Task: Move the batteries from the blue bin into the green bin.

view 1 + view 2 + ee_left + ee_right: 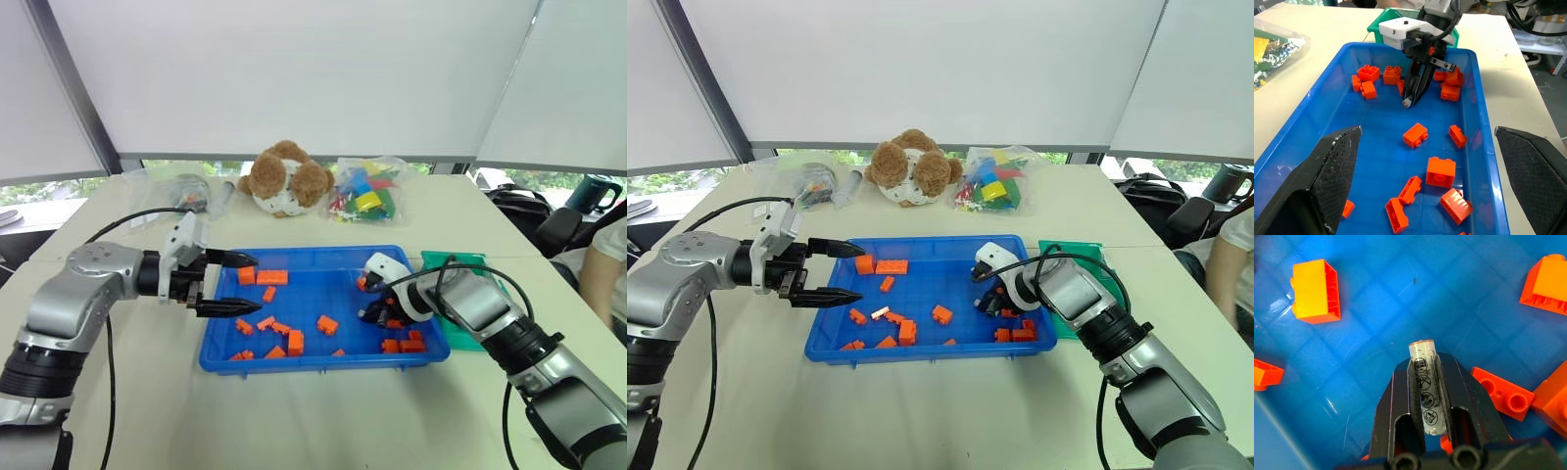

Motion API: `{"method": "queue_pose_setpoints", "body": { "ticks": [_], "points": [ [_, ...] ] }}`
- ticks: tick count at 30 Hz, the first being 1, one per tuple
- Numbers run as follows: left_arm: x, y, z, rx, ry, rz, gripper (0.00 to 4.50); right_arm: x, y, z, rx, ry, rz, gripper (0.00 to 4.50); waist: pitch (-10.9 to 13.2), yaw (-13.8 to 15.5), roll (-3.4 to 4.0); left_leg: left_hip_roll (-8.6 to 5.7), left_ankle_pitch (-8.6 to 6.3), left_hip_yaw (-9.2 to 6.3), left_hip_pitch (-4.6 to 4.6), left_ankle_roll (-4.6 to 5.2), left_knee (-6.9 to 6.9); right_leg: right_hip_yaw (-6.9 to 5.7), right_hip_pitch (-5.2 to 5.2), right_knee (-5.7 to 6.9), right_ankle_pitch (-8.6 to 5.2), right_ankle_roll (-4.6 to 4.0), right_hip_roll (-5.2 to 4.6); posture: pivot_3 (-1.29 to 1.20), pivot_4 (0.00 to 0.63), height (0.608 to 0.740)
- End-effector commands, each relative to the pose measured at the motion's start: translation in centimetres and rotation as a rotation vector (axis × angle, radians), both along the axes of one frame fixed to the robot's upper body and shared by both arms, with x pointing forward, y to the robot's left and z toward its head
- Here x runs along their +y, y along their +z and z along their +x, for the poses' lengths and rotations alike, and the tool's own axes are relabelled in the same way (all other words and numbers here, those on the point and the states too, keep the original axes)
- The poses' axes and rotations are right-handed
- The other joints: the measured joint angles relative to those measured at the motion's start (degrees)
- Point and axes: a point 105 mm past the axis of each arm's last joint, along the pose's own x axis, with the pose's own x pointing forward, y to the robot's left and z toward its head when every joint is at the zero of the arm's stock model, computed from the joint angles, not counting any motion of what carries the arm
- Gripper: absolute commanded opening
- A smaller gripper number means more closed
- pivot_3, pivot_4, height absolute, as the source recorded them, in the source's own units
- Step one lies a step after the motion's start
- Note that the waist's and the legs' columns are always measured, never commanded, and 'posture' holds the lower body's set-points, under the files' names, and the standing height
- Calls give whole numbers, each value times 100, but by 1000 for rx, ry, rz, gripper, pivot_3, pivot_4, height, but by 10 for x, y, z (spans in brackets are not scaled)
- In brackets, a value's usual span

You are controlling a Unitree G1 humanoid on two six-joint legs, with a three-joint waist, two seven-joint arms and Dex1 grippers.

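My right gripper [1426, 363] is shut on one of the batteries [1426, 387], a silver-grey cylinder with dark markings held lengthwise between the black fingers. It hangs low over the floor of the blue bin [323, 364], at the bin's right end, with the battery's tip [1407, 102] poking out below the fingers. The green bin [456, 260] stands just right of the blue bin, partly hidden behind my right arm. My left gripper [257, 284] hovers open at the blue bin's left edge, holding nothing.
Orange toy bricks [272, 277] lie scattered across the blue bin, some close around the right gripper. A teddy bear [285, 178] and a bag of coloured bricks [365, 191] sit behind the bin. A person [602, 264] sits at the far right.
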Motion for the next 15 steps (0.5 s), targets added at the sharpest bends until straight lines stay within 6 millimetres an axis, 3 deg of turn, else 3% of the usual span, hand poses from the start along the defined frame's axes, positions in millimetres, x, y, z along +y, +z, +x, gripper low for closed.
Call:
{"method": "queue_pose_setpoints", "body": {
  "ticks": [1, 3, 5, 7, 9, 12, 15],
  "points": [
    [2, 12, -2, -54, 2, -11, 4500, 7, 58, 0, -154, 11, 85, 22, 3, 2, 5, 0, 0, 0, 0, 0, 0, 0, -1, 0, 0, 0, 0, 0, 150, 733],
    [2, 12, -2, -54, 2, -11, 4500, 2, 80, -2, -209, -21, 121, 22, 3, 5, 5, 0, 0, 1, -1, 0, 0, 0, -2, 1, 0, 0, -1, 0, 150, 733],
    [2, 11, -3, -51, 1, -12, 4500, -27, 119, 1, -321, -153, 176, 22, 3, 22, 5, 0, 0, 0, -1, 0, 0, 0, -2, 1, 0, 0, -1, 0, 150, 733],
    [2, 10, -3, -48, -1, -13, 4500, -57, 139, 0, -398, -264, 179, 22, 2, 87, 3, 0, 0, 1, -4, 0, 0, -1, -1, 0, 0, 0, -3, 0, 150, 733],
    [1, 9, -3, -43, -4, -15, 4500, -88, 142, -5, -432, -353, 123, 22, 2, 154, 2, -1, -1, 3, -4, 1, 0, -1, 0, -7, 0, 0, -4, 0, 150, 733],
    [0, 9, -2, -39, -11, -18, 4500, -124, 130, -12, -412, -463, 63, 22, -2, 163, -2, -1, -1, 3, -2, 1, -1, -1, 2, -8, 0, -1, -4, 0, 150, 733],
    [-2, 9, -1, -36, -20, -20, 4500, -141, 115, -15, -375, -523, 47, 22, -1, 127, -1, -1, -1, 4, 4, 1, 1, 1, 5, -5, 0, -1, -3, 0, 150, 733]
  ]
}}
